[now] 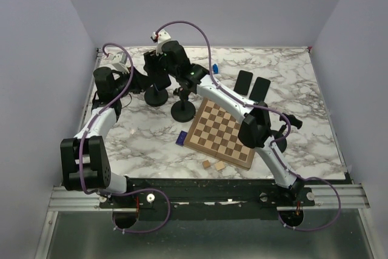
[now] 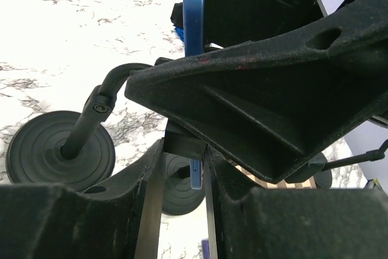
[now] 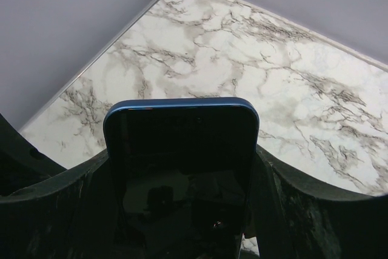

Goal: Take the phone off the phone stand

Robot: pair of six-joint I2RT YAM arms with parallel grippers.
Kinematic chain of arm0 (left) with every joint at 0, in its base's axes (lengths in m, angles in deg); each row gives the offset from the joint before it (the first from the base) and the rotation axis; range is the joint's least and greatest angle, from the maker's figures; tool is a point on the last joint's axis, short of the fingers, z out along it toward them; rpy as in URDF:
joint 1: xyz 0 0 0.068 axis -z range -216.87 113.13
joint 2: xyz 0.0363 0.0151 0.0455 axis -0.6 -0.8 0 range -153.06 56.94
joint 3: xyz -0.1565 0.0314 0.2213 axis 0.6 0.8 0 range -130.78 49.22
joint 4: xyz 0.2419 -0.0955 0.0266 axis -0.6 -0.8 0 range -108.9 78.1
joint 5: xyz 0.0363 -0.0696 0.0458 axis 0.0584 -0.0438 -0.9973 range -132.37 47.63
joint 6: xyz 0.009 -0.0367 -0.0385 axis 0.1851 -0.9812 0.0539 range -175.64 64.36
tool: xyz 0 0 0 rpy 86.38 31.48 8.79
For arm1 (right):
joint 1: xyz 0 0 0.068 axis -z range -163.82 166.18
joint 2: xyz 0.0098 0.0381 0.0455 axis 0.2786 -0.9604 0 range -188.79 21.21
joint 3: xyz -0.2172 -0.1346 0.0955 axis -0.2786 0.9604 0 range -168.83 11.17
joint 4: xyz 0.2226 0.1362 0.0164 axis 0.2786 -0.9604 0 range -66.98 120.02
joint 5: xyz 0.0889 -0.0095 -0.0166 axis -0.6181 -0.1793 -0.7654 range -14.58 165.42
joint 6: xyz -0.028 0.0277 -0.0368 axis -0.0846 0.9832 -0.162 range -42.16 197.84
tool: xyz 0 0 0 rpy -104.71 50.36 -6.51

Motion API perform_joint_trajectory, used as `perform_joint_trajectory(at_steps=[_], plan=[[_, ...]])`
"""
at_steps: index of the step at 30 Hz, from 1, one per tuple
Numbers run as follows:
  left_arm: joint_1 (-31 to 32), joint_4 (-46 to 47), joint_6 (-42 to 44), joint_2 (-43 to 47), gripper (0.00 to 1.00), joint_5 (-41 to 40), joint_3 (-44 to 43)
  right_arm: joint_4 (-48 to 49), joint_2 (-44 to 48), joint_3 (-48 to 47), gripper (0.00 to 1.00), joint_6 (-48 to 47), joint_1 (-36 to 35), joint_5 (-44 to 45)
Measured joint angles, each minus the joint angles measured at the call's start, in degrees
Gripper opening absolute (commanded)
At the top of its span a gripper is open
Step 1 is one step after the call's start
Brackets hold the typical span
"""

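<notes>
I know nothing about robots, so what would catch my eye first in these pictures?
Two robot arms stretch toward the back left of the marble table, where the right gripper clasps a blue-edged phone by its sides at the black round-based stands. After that, the wooden checkerboard near the middle stands out, with two dark phones lying flat behind it.

The top camera looks down from above and behind me over the whole white marble-patterned table [image 1: 151, 144]. My left wrist camera peers past my left fingers [image 2: 66, 222], very close to the blue-edged dark-screened phone [image 2: 195, 10]; my right wrist camera faces that phone's screen [image 3: 182, 168], closer still.
</notes>
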Motion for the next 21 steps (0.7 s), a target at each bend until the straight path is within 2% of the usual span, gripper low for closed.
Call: perform_joint_trajectory(at_steps=[3,7,9,14,16,21], plan=[[-0.02,1.46,-0.85,-0.44,0.41,0.74,0.13,0.15,0.00,0.00,0.01,0.22,0.15,0.00],[-0.85,4.07,-3.17,-1.36,0.41,2.38,0.35,0.24,0.00,0.07,0.00,0.59,0.15,-0.22],[-1.40,5.44,-4.33,-2.03,0.37,3.52,0.37,0.52,0.00,0.24,0.00,0.87,0.15,-0.35],[-2.93,9.57,-7.37,-3.74,0.11,6.34,0.63,2.89,0.13,1.53,0.00,0.94,0.17,-0.72],[-3.21,10.19,-7.72,-4.00,0.03,6.93,0.63,4.37,0.59,2.82,0.00,0.66,0.22,-1.36],[-3.50,11.23,-8.44,-4.76,0.00,8.26,0.63,8.48,2.25,7.13,0.00,-0.24,0.70,-3.78]])
